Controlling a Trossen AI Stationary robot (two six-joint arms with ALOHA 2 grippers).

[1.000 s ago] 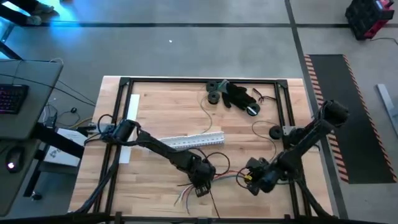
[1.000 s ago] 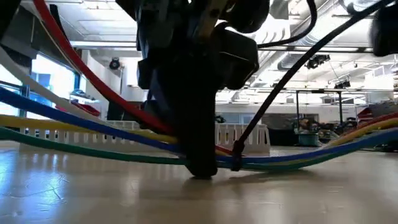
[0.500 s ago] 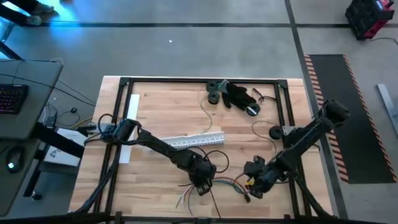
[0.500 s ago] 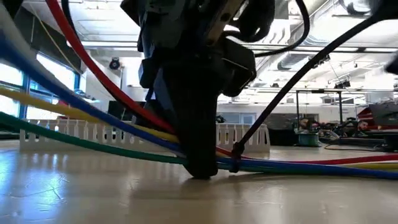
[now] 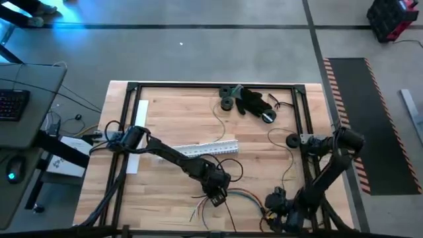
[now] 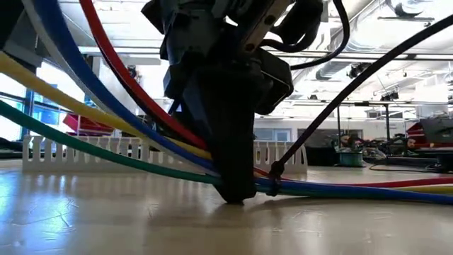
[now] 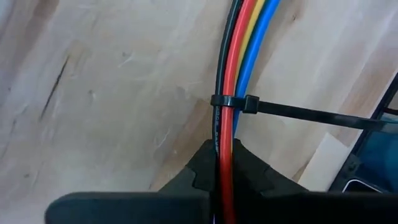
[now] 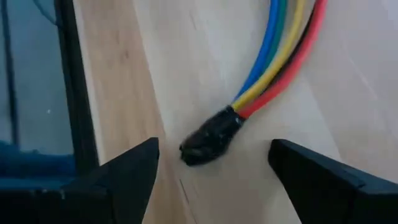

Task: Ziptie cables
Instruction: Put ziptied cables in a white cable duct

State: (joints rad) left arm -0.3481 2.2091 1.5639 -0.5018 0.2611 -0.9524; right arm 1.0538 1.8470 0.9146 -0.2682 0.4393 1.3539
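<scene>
Table (image 5: 165,112): pale wood planks with visible grain, bordered by a thin black metal frame.

Cables (image 5: 241,196): a bundle of thin, smooth, round-sheathed wires lying on the near part of the table between the two arms. In the left wrist view the cables (image 7: 233,56) run side by side as black, red, yellow and blue strands; the low view also shows a green strand among the cables (image 6: 106,152), which arc upward loosely on one side and lie flat along the wood on the other. One end of the cables (image 8: 280,56) gathers into a blunt, dark, lumpy cap that rests on the wood.

Zip tie (image 7: 239,102): a narrow black plastic band wrapped around the bundle, its square head beside the wires and its long stiff tail sticking out sideways. In the low view the zip tie (image 6: 274,170) sits just beside the left gripper, tail slanting upward.

Left gripper (image 5: 216,193): down at the table surface, its dark fingers (image 7: 205,177) closed together on the cables, the red strand running between them.

Right gripper (image 5: 274,215): near the front edge of the table, to the right of the bundle. Its fingers (image 8: 130,168) stand wide apart with the capped cable end lying on the wood between them, untouched.

Elsewhere: a long flat white perforated strip (image 5: 205,150) lies mid-table; a black lumpy heap (image 5: 250,100) with round parts sits at the far edge.
</scene>
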